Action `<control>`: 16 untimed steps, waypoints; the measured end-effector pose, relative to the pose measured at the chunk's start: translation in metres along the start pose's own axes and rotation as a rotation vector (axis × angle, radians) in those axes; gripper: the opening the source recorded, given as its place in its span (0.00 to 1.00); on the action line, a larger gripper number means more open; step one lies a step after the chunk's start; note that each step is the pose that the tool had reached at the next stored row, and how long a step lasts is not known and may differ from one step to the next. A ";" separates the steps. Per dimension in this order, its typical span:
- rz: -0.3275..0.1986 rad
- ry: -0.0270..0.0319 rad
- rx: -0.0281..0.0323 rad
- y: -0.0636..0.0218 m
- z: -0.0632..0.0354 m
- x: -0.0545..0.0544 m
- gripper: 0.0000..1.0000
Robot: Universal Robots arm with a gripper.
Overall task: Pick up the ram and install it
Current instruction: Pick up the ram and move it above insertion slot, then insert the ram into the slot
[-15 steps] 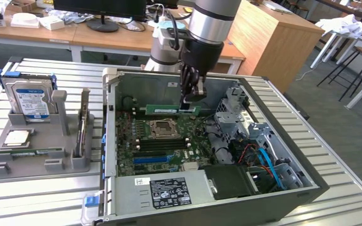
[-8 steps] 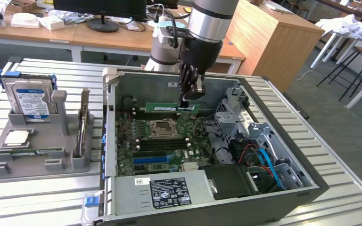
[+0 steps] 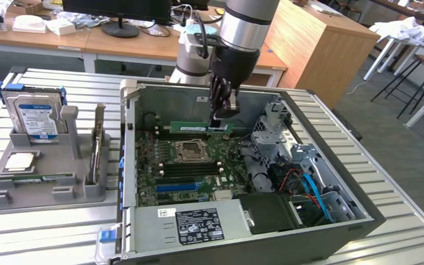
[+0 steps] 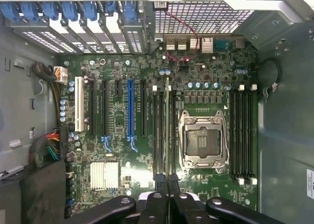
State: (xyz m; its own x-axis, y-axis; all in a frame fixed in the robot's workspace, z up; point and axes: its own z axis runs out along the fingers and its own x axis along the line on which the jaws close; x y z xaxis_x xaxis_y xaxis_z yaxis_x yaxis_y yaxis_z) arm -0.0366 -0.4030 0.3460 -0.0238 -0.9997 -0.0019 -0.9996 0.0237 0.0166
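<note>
The ram [image 3: 194, 128] is clenched at one end in the tool [image 3: 224, 116], held on edge inside the open computer case [image 3: 190, 99], over the memory slots [image 4: 158, 136] just beside the processor socket [image 4: 202, 140].

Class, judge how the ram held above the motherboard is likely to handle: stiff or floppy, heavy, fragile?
Probably stiff: the ram juts straight though gripped at one end. Likely light: a thin, narrow board. Perhaps fragile: bare circuit board, so uneven pressing might crack it.
</note>
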 end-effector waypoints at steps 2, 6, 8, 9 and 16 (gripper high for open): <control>0.000 0.0000 -0.0001 0.0000 0.0023 0.000 0.12; 0.000 -0.0003 0.0000 -0.0001 0.0042 0.000 0.12; 0.000 -0.0003 0.0000 -0.0001 0.0042 0.000 0.12; 0.000 -0.0003 -0.0001 -0.0001 0.0042 0.000 0.12; 0.000 -0.0004 0.0000 -0.0001 0.0073 0.000 0.12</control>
State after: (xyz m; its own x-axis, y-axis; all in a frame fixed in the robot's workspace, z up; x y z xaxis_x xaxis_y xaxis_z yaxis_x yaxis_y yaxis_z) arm -0.0366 -0.4030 0.3388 -0.0238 -0.9997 -0.0023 -0.9996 0.0238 0.0166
